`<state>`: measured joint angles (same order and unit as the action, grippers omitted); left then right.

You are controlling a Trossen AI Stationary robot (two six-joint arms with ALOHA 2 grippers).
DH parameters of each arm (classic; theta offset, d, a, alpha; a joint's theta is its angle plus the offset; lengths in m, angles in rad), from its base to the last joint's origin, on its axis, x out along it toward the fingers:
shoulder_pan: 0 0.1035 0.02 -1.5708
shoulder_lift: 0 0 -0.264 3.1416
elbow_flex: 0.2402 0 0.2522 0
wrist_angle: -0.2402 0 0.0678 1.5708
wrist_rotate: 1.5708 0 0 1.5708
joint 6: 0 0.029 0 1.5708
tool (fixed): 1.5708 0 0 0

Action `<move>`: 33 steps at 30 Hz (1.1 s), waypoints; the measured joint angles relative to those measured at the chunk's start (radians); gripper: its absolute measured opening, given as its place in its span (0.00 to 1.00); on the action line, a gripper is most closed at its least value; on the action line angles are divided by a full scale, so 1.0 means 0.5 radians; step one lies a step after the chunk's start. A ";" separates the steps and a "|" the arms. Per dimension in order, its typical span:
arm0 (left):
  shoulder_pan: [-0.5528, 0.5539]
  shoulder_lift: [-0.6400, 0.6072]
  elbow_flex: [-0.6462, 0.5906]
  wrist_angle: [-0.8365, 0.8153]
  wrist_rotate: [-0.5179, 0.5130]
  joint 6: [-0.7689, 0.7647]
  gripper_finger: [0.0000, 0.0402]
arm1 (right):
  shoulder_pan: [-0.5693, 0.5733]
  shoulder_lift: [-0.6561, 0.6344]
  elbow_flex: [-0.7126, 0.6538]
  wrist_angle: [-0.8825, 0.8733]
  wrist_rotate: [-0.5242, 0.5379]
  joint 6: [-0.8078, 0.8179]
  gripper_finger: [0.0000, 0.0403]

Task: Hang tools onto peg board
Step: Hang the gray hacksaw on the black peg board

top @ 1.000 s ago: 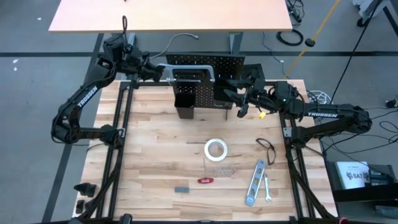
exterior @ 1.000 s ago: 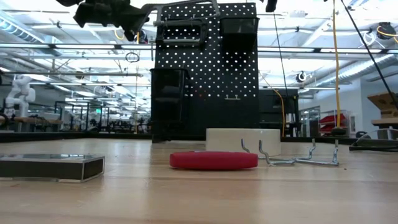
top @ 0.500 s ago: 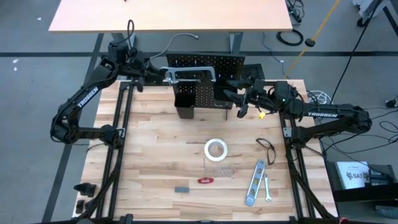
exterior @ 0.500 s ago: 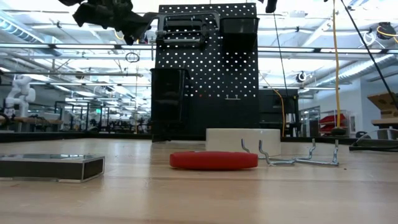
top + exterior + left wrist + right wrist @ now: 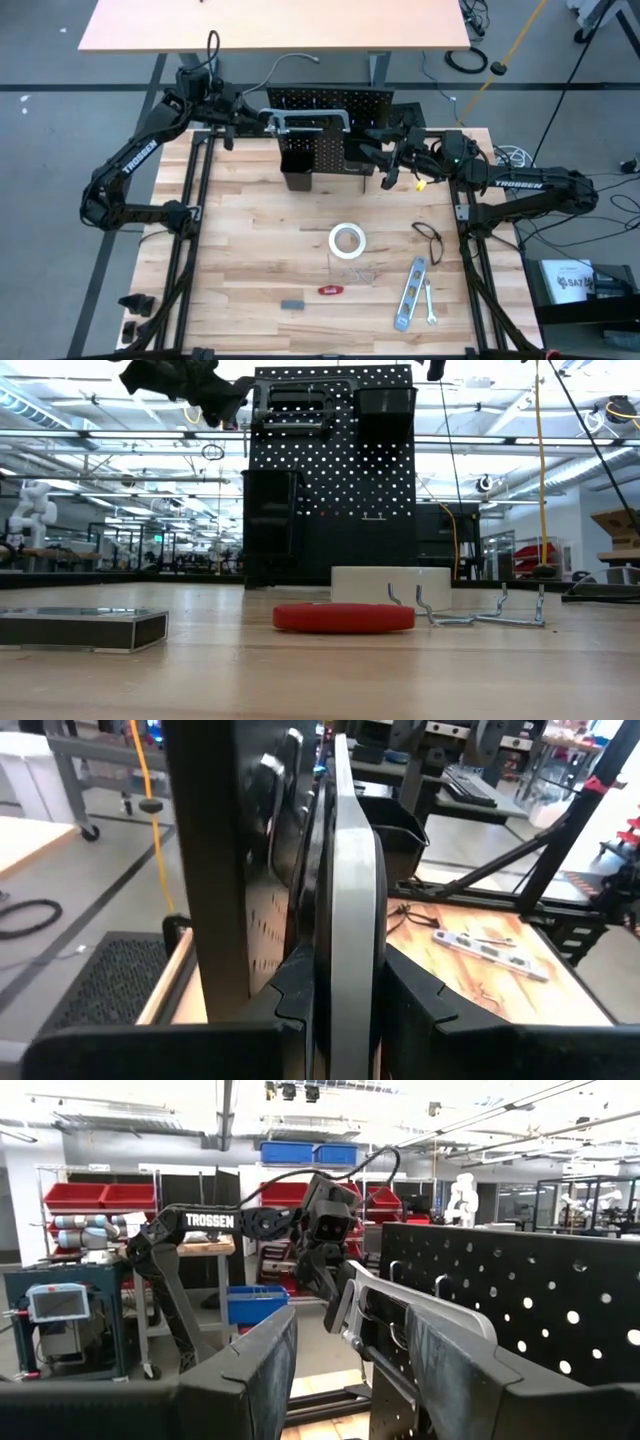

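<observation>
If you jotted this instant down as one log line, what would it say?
left gripper: shut on grey hacksaw, at top of peg board | right gripper: open, empty, beside board | white tape roll: on table

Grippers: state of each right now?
Left gripper: shut on the grey hacksaw, at the peg board top.
Right gripper: open, empty, beside the board.

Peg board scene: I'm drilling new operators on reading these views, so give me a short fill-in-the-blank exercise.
1. The left gripper holds the grey hacksaw at the ____ edge of the peg board.
2. The white tape roll lies flat on the ____.
3. The silver level lies beside the small ____.
4. The right gripper holds ____.

Missing words: top; table; wrench; nothing
</observation>
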<state>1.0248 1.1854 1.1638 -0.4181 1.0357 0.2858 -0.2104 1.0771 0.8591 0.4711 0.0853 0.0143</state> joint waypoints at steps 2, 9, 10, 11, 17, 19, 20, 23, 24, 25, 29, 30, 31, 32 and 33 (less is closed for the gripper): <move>0.000 0.000 0.043 -0.062 -0.010 0.036 0.17 | 0.000 0.000 0.000 -0.006 0.000 0.000 0.45; -0.002 0.000 0.153 -0.303 -0.078 0.190 0.17 | 0.000 0.000 0.000 -0.011 0.000 -0.004 0.45; -0.001 0.000 0.163 -0.299 -0.087 0.190 0.17 | 0.000 0.000 0.000 -0.012 0.000 -0.006 0.45; -0.001 0.000 0.170 -0.286 -0.093 0.185 0.17 | 0.000 0.000 0.000 -0.013 0.000 -0.007 0.45; -0.016 0.000 0.186 -0.270 -0.108 0.176 0.17 | 0.000 0.001 0.000 -0.064 0.000 -0.007 0.45; -0.018 0.000 0.186 -0.289 -0.110 0.177 0.17 | 0.000 0.001 0.000 -0.076 0.000 -0.004 0.45; -0.018 0.000 0.186 -0.303 -0.120 0.179 0.17 | 0.000 0.001 0.000 -0.080 0.000 -0.002 0.45; -0.018 -0.001 0.187 -0.333 -0.153 0.217 0.17 | 0.000 0.001 0.000 -0.079 0.000 -0.002 0.45; -0.018 -0.003 0.187 -0.335 -0.156 0.226 0.17 | 0.000 0.001 0.000 -0.080 0.000 -0.004 0.45; -0.018 -0.009 0.187 -0.332 -0.160 0.227 0.17 | 0.000 0.001 0.000 -0.080 0.000 -0.005 0.45; -0.017 -0.053 0.187 -0.330 -0.210 0.231 0.17 | 0.000 0.001 0.000 -0.093 0.000 -0.007 0.45; -0.017 -0.065 0.187 -0.331 -0.217 0.231 0.17 | 0.000 0.001 0.000 -0.096 -0.001 -0.007 0.45; -0.017 -0.076 0.187 -0.335 -0.230 0.231 0.17 | 0.000 0.001 0.000 -0.097 -0.001 -0.008 0.45; -0.017 -0.086 0.187 -0.339 -0.241 0.231 0.17 | 0.000 0.001 0.000 -0.096 -0.001 -0.008 0.45; -0.017 -0.099 0.187 -0.342 -0.247 0.231 0.17 | 0.000 0.001 0.000 -0.096 -0.001 -0.010 0.45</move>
<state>1.0164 1.1360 1.2575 -0.5892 0.9121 0.4011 -0.2104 1.0775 0.8593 0.4232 0.0849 0.0094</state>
